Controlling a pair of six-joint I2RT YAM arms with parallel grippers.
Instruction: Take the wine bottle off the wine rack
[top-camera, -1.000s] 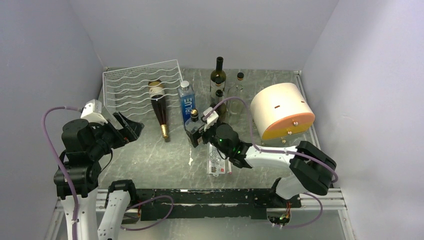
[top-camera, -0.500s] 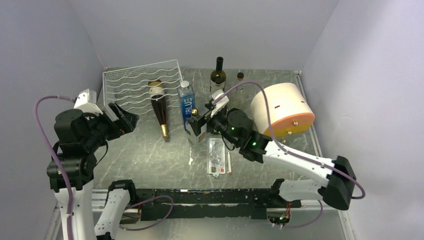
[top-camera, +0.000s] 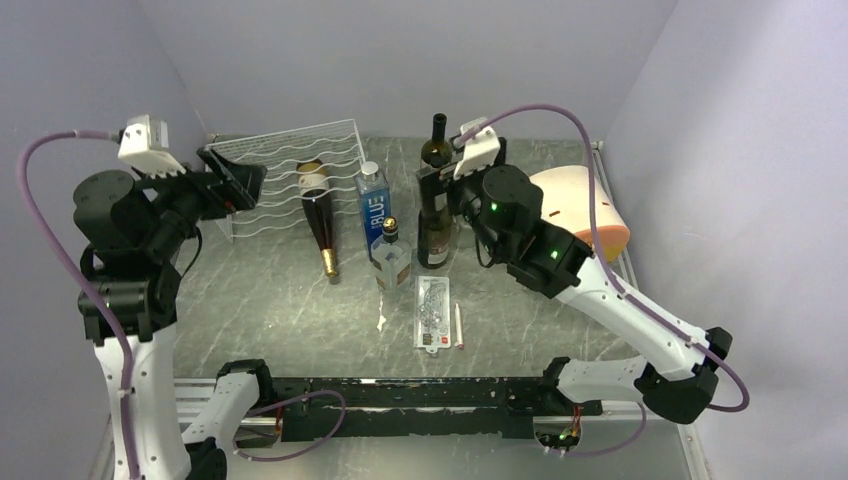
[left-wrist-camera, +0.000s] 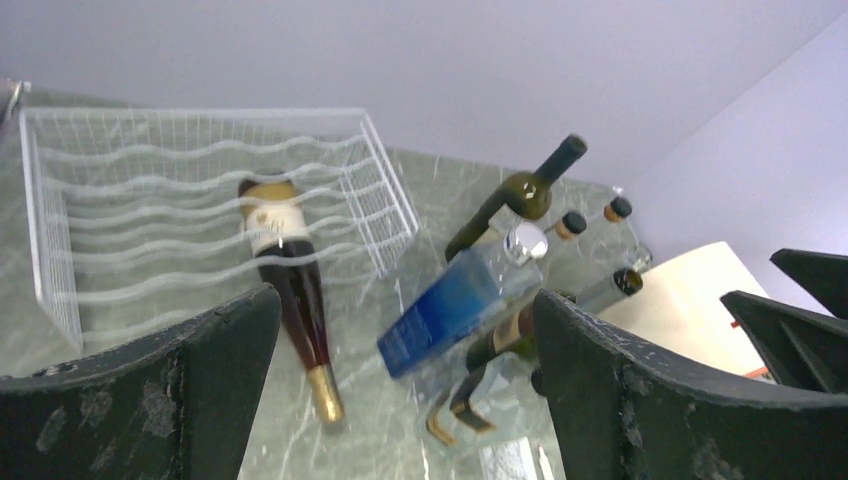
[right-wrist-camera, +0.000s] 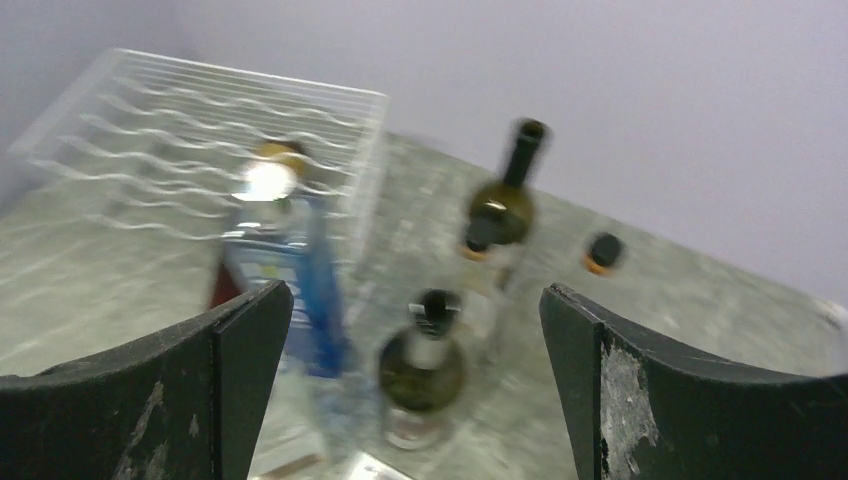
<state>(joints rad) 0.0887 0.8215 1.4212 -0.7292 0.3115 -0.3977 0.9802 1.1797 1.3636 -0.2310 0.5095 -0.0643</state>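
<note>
The white wire wine rack (top-camera: 270, 165) lies at the back left of the table. A dark wine bottle (top-camera: 320, 215) with a cream label and gold-capped neck lies in its right end, neck pointing off the front edge. My left gripper (top-camera: 240, 180) is open and empty, raised above the rack's left front part. In the left wrist view (left-wrist-camera: 405, 300) the rack (left-wrist-camera: 120, 190) and bottle (left-wrist-camera: 290, 290) lie below. My right gripper (top-camera: 432, 190) is open and empty, raised over the standing bottles. Its blurred wrist view (right-wrist-camera: 415, 295) shows the rack (right-wrist-camera: 150, 130) at far left.
A blue water bottle (top-camera: 373, 205) stands right of the rack. A square glass bottle (top-camera: 392, 262), two dark green bottles (top-camera: 435, 145) (top-camera: 435, 235), a cream drum with an orange face (top-camera: 575, 215), a paper packet (top-camera: 432, 312) and a white stick (top-camera: 459, 325) are nearby.
Both arms have risen. My left gripper moved up and back over the rack's left front. My right gripper moved up and back from the square bottle to the standing bottles.
</note>
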